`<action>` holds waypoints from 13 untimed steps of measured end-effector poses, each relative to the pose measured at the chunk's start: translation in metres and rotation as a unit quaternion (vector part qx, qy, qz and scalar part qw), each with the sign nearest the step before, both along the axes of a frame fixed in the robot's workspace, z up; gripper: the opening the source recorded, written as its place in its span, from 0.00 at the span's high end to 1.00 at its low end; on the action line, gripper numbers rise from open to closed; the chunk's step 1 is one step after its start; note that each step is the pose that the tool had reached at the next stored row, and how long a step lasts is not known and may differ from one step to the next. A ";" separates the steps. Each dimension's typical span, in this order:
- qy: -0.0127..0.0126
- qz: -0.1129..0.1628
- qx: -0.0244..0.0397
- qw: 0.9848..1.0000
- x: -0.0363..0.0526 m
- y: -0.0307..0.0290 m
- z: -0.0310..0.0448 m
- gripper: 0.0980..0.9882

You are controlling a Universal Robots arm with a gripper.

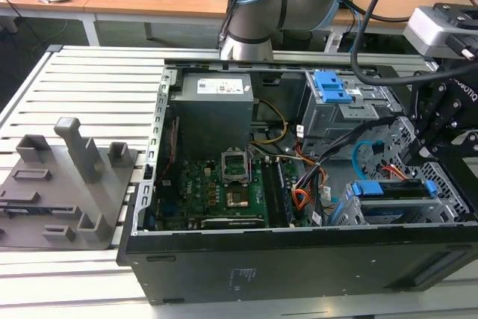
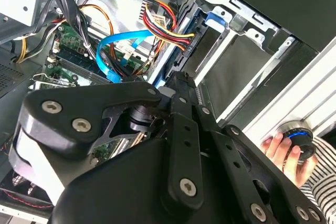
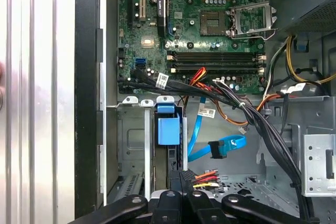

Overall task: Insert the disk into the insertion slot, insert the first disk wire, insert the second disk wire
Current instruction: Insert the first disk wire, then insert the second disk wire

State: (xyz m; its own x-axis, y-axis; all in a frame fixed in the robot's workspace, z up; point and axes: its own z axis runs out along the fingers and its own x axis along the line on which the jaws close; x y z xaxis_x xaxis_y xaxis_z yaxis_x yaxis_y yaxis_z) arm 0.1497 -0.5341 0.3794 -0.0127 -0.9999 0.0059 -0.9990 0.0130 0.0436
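Slatted metal table (image 1: 75,87) under an open computer case (image 1: 299,259). Close to the case's near wall, disk (image 2: 236,72) seated in the insertion slot (image 1: 342,214). At the disk's end, gripper (image 3: 181,178) shut beside the dark plug of the first disk wire (image 3: 207,176). Just beside, blue cable (image 3: 220,148) lying loose. To the left, motherboard; farther back, arm base (image 1: 254,13).

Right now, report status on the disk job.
Gripper down at insertion slot, beside first disk wire. Disk sitting in slot. Blue cable end hangs free nearby.
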 end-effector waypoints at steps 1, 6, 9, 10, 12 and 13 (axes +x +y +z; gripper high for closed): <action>0.000 0.000 0.000 1.000 0.0000 0.0000 -0.0001 0.99; 0.000 0.000 0.000 1.000 0.0000 0.0000 -0.0002 0.85; 0.000 0.000 0.000 1.000 -0.0002 0.0055 -0.0003 0.77; 0.000 0.000 0.000 1.000 0.0000 0.0129 -0.0004 0.77; 0.000 0.001 0.000 1.000 -0.0005 0.0284 -0.0012 0.77; 0.000 0.003 0.001 1.000 -0.0037 0.0319 -0.0027 0.77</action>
